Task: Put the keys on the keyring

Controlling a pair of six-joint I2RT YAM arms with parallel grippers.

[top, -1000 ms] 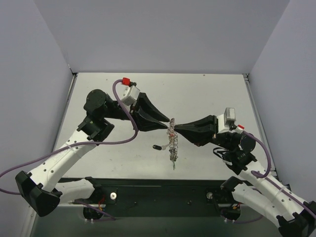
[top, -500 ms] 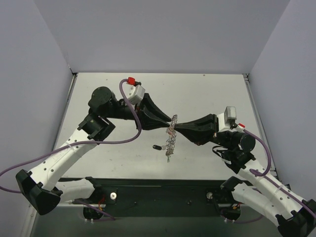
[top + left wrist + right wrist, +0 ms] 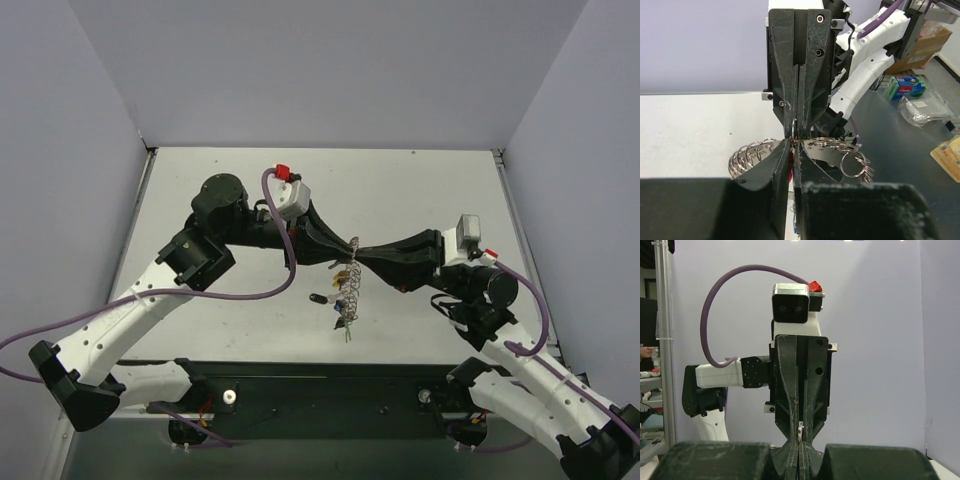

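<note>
The keyring (image 3: 347, 290) hangs in mid-air between my two grippers as a long bunch of small silver rings with yellow and blue tags. My left gripper (image 3: 348, 247) is shut on its top from the left. My right gripper (image 3: 359, 253) is shut on it from the right, tip to tip with the left. In the left wrist view my gripper (image 3: 794, 143) pinches the wire, with silver rings (image 3: 749, 156) fanning out on both sides. In the right wrist view my gripper (image 3: 799, 449) is shut on the ring (image 3: 800, 431). A small black-headed key (image 3: 320, 297) lies on the table just left of the bunch.
The white table (image 3: 420, 190) is walled by grey panels at the back and on both sides. A black base bar (image 3: 320, 385) runs along the near edge. Boxes and bags (image 3: 912, 85) lie off the table in the left wrist view.
My left arm's wrist has swung to the right and closer to the right gripper. The hanging bunch has swayed slightly. My left gripper has closed, and the right has kept its hold; the right arm has hardly moved.
</note>
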